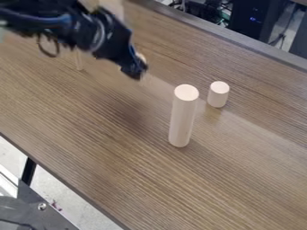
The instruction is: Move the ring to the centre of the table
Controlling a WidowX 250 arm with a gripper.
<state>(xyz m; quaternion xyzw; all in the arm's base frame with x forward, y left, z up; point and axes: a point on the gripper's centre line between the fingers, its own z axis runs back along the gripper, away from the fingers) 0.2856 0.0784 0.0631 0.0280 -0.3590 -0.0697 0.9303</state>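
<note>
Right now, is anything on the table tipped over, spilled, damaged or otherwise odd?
Nothing stands out. The tall pale cylinder and the short pale cylinder both stand upright, apart from each other, with no visible damage. I see no spill on the wood-grain table.

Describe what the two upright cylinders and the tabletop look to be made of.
Tall cylinder and short cylinder: probably plain wood, going by their pale, even tan, though painted plastic is possible. Tabletop: brown streaked grain, wood or a laminate.
</note>
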